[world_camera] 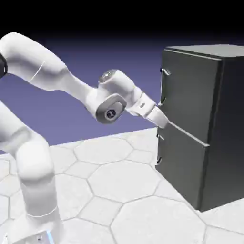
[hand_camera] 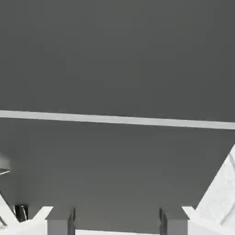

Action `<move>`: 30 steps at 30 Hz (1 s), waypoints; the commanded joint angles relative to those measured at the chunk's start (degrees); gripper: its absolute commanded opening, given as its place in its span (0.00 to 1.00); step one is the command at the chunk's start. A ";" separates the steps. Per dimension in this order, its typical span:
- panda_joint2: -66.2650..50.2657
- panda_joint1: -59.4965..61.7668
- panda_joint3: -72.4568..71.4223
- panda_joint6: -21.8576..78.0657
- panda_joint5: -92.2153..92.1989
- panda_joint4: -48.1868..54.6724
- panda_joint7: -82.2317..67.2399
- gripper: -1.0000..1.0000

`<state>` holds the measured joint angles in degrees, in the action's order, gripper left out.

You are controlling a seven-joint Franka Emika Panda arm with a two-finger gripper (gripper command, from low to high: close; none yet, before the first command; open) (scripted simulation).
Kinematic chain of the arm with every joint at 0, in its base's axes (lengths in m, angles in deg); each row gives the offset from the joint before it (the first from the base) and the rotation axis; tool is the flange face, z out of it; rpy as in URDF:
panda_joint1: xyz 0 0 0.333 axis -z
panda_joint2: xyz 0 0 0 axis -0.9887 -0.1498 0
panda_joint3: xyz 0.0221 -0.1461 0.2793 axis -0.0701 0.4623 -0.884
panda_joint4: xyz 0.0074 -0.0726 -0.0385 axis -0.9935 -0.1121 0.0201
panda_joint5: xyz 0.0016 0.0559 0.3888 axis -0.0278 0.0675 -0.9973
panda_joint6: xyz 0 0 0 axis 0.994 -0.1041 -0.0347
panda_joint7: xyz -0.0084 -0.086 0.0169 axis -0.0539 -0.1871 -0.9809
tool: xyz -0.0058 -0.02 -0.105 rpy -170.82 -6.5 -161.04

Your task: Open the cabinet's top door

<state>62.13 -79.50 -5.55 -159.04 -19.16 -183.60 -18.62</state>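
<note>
Blue-violet backdrop (world_camera: 138,81) fills the space behind the arm, darkening to black at the top of the exterior view. Below it we observe the floor (world_camera: 133,181), pale, with a pattern of large polygons outlined in grey. On the exterior view's right stands the cabinet (world_camera: 231,119), dark grey and boxy. Its top door (world_camera: 190,95) is the upper front panel, closed, with a slim silver handle (world_camera: 162,86) mounted vertically near its left edge. The lower door (world_camera: 181,164) sits directly beneath, separated by a light strip (world_camera: 188,133), and carries a handle (world_camera: 158,148) of its own. We locate the white arm (world_camera: 76,90) on the exterior view's left, extending toward the cabinet front. The claw (hand_camera: 117,222) is near the strip between the doors, its fingers (hand_camera: 174,225) apart; we see nothing clamped between them.
</note>
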 commanded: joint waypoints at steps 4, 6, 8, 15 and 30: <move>2.37 3.81 -4.57 0.35 -9.97 1.82 5.43 0.50; 3.56 5.72 -6.86 0.53 -14.96 2.74 8.14 0.50; 4.74 7.62 -9.15 0.70 -19.94 3.65 10.86 0.50; 8.89 14.29 -17.15 1.31 -37.39 6.84 20.36 0.50; 17.78 28.59 -34.30 2.63 -74.77 13.68 40.72 0.50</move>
<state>79.91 -50.91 -39.85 -156.41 -93.93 -169.92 22.10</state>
